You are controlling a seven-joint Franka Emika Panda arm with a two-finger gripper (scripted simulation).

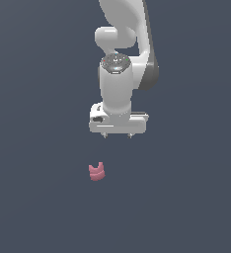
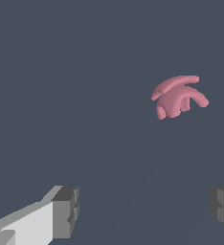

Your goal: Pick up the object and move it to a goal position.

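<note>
the small dusty pink-red chunky lump with a notched, two-pointed top (image 1: 96,171) sits on the flat dark slate-grey surface (image 1: 33,197), alone, with no edge or corner of that surface in frame to place it against. the white panda arm's gripper (image 1: 117,135) hangs above it and apart from it; in the exterior view the lump lies lower than the gripper and a little toward the exterior view's left of its centre line. jaws stand spread wide: the wrist view shows the two grey finger pads (image 2: 66,212) well apart with bare surface between them, and nothing is held. in the wrist view the lump (image 2: 177,98) appears as curved pink ribs, off to one side of the gap between the fingers and not between them. no goal marker can be made out in either view, so the target position cannot be stated. judgement on progress: early stage. nothing of the task is done as far as the pictures show; the lump is ungrasped and resting on the surface. left to do: line the open fingers over the lump, descend around it, close, lift, and carry it to the goal. the lump looks narrower than the finger gap, so it should fit, though its notched ribbed shape may seat unevenly.
</note>
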